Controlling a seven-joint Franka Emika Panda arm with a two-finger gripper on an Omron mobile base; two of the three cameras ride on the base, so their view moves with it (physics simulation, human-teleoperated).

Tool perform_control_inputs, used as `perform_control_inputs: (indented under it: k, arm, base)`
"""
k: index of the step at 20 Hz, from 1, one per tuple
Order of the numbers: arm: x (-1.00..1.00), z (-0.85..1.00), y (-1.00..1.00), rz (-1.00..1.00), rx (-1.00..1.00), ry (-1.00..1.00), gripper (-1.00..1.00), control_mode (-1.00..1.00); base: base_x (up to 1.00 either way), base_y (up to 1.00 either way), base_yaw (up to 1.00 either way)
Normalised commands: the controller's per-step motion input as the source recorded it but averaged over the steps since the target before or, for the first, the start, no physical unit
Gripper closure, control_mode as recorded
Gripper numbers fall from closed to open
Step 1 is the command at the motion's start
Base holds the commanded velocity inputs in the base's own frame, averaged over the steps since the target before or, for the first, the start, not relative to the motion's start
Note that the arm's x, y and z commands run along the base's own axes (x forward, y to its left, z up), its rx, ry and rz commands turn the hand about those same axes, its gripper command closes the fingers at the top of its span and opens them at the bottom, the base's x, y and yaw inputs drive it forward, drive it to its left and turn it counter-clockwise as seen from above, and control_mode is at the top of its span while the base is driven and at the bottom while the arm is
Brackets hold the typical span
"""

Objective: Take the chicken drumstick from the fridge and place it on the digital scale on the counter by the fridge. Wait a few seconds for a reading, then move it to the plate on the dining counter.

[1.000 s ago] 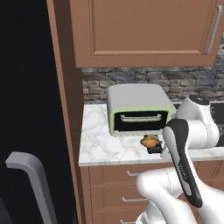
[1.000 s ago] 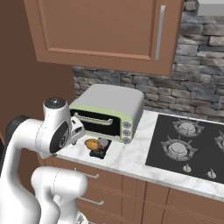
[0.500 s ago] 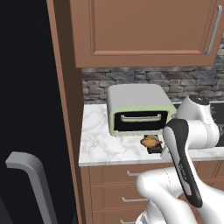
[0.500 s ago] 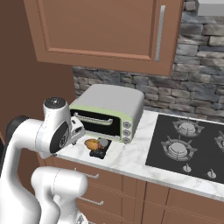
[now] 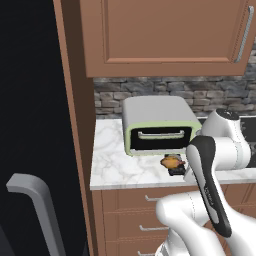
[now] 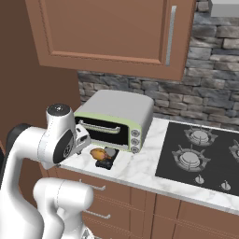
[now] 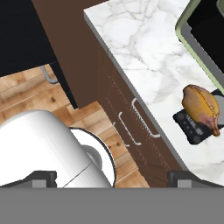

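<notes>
The claw (image 7: 111, 177) hangs wide open and empty, off the desk's (image 5: 117, 165) front edge. The chicken drumstick (image 7: 201, 107) lies on the digital scale (image 7: 191, 124), near that edge, before the toaster oven (image 5: 157, 125).

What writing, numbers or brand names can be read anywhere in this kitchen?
None can be read.
The digital scale under the chicken drumstick has small buttons, too tiny to read.
The toaster oven knobs and stove knobs carry no legible marks.
</notes>
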Motion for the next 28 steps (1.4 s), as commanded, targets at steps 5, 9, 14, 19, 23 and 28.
perform_control_inputs:
  k: [5,9,14,19,23,28]
  arm:
    - [0.0,0.0,0.0,0.0,0.0,0.0,-1.0,-1.0]
    - [0.0,0.0,0.0,0.0,0.0,0.0,-1.0,-1.0]
    - [0.0,0.0,0.0,0.0,0.0,0.0,-1.0,-1.0]
    - [0.0,0.0,0.0,0.0,0.0,0.0,-1.0,-1.0]
    - [0.0,0.0,0.0,0.0,0.0,0.0,-1.0,-1.0]
    - [0.0,0.0,0.0,0.0,0.0,0.0,-1.0,-1.0]
  base:
    - [0.0,0.0,0.0]
    - [0.0,0.0,0.0]
    - [0.0,0.0,0.0]
    - [0.0,0.0,0.0]
    - [0.0,0.0,0.0]
    - [0.0,0.0,0.0]
